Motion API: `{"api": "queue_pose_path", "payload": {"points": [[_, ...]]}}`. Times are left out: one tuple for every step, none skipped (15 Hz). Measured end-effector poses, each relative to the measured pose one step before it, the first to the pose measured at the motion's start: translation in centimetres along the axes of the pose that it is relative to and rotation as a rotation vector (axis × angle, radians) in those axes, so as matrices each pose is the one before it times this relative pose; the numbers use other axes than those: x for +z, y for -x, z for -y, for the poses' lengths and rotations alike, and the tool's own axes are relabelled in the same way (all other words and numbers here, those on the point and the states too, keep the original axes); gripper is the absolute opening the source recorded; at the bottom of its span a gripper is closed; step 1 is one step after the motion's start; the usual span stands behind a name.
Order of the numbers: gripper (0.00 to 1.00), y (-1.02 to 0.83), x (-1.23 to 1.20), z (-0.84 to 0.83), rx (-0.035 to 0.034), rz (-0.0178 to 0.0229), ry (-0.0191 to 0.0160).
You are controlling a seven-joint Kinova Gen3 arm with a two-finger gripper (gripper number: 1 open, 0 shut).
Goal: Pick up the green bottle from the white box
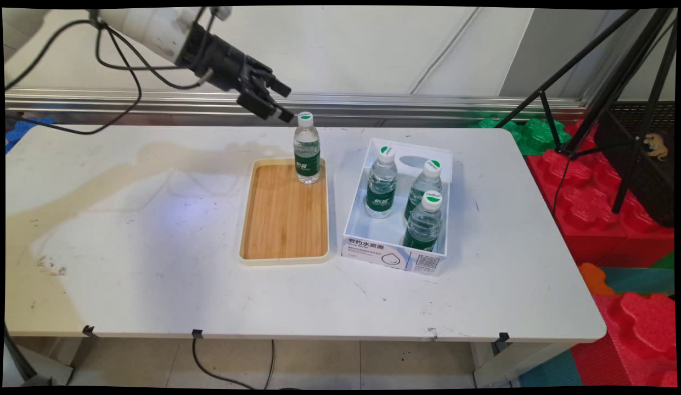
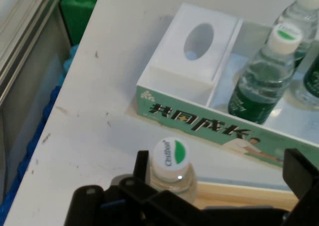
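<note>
Gripper (image 1: 282, 101) hangs open and empty just above a water bottle (image 1: 307, 148) standing on the wooden tray (image 1: 284, 219). Three more bottles stand in the white box (image 1: 398, 255) beside it on the desk (image 1: 153, 263).

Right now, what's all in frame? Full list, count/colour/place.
table: 1, white, stained at its left, fills the middle of the main view.
tray: 1, wood with cream rim, centre of table.
bottle on tray: 1, clear, green label, white cap, upright at the tray's far right corner.
box: 1, white, open top, right of tray.
bottles in box: 3, clear, green labels, white caps, upright.
foam blocks: several, red, green, blue, orange, on the floor around the table.
tripod: 1, black, right of the table.
hand: 1, black, open, just above and left of the tray bottle's cap.
</note>
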Motion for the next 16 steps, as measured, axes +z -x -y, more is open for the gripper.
{"api": "queue_pose_path", "payload": {"points": [[1.00,-0.313,-0.809,-0.276,0.00055,-0.00532,0.00033],[1.00,-0.376,-0.909,-0.332,0.00024,-0.00770,0.00183],[1.00,-0.376,-0.882,-0.346,0.00002,-0.00872,0.00326],[1.00,-0.307,-0.754,-0.323,0.00015,-0.00795,0.00329],[1.00,-0.314,-0.842,-0.384,0.00030,-0.00809,0.00380],[1.00,-0.285,-0.782,-0.378,0.00045,-0.00716,0.00368],[1.00,-0.205,-0.622,-0.331,0.00033,-0.00478,0.00293],[1.00,-0.249,-0.614,-0.350,0.00148,-0.00513,0.00424],[1.00,-0.227,-0.541,-0.333,0.00210,-0.00465,0.00364],[1.00,-0.179,-0.392,-0.270,0.00177,-0.00317,0.00245],[1.00,-0.224,-0.359,-0.271,0.00378,-0.00312,0.00227],[1.00,-0.216,-0.266,-0.229,0.00395,-0.00219,0.00160],[1.00,-0.205,-0.115,-0.153,0.00330,0.00060,0.00010],[1.00,-0.239,-0.077,-0.162,0.00460,0.00143,0.00010],[1.00,-0.286,0.065,-0.135,0.00574,0.00279,0.00144],[1.00,-0.314,0.190,-0.087,0.00641,0.00304,0.00217]]}}
